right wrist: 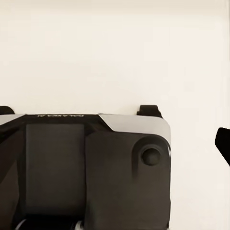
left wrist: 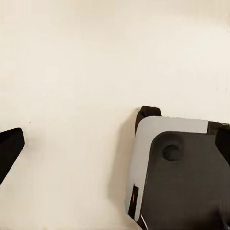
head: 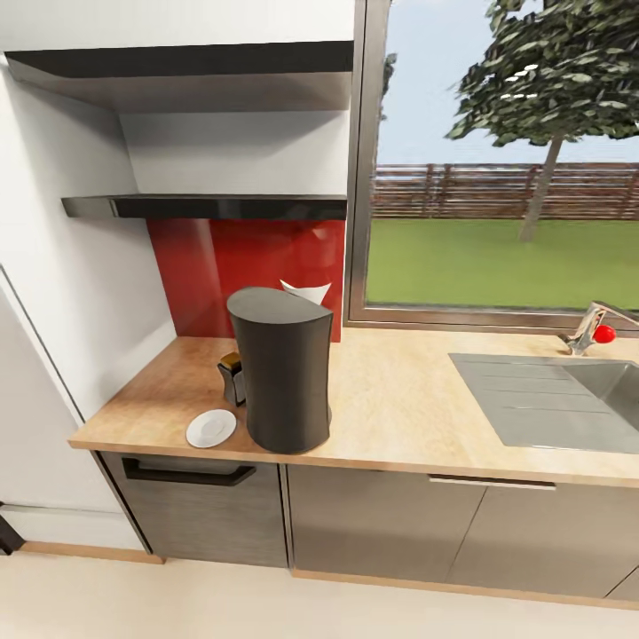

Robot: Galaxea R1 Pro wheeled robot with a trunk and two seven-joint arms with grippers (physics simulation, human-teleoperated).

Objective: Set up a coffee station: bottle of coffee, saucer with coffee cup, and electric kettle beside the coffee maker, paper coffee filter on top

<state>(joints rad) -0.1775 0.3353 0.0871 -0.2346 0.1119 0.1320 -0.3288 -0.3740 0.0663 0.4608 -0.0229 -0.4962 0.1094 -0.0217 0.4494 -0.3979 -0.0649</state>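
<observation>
The coffee maker, a tall dark grey rounded column, stands near the left end of the light-wood kitchen countertop. Tucked against its far left side is the bottle of coffee, dark with a brown-orange cap. The white saucer lies flat at the front left of the coffee maker, with nothing on it. A white pointed shape shows just behind the coffee maker's top against the red backsplash; I cannot tell what it is. The coffee cup and the electric kettle are out of view. Two dark fingertips show in the left wrist view, another fingertip in the right wrist view.
A steel sink with a tap sits at the counter's right. Two dark shelves hang above the left end, a window to their right. Dark grey cabinet fronts stand below. Both wrist views look down at pale floor and the robot's base.
</observation>
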